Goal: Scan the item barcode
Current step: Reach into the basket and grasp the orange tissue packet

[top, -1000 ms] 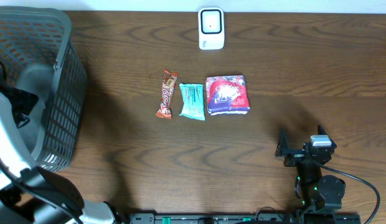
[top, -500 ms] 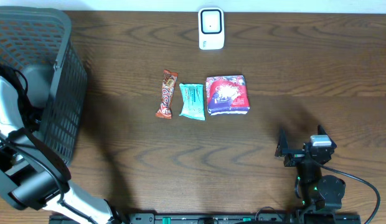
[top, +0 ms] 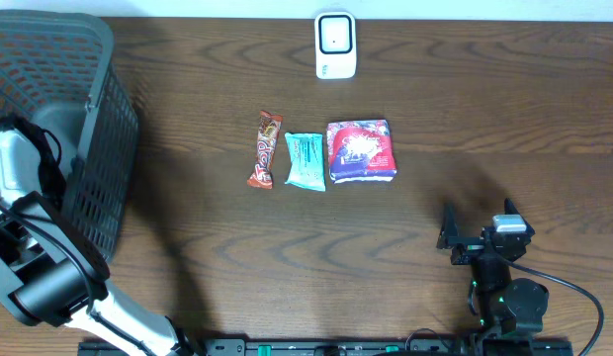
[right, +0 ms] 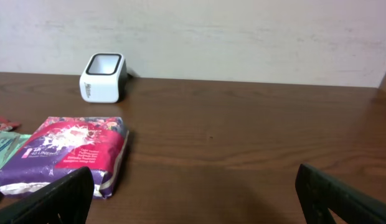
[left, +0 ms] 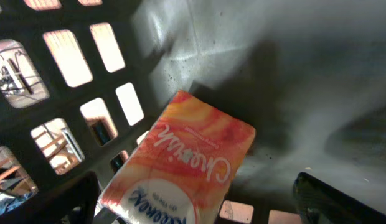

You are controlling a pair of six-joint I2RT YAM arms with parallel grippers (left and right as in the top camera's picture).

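Left gripper (left: 205, 200) down inside the basket (top: 89, 148), above an orange pack (left: 180, 168).
Its jaws are spread wide, holding nothing; the pack lies tilted against the basket's mesh wall. The right gripper (right: 196, 200) rests released, empty, low over the table (top: 484, 119). The scanner (top: 335, 44) stands beyond a candy bar (top: 266, 149), teal packet (top: 306, 160) and purple pack (top: 361, 151).

Overhead view evenly lit and sharp, soft broad shadows on the table (top: 237, 257) right of the basket (top: 99, 168); left wrist view dim, backlit through the basket's wall holes, pack (left: 187, 162) lower end blurred; right wrist view bright, even, bottom corners out of focus.
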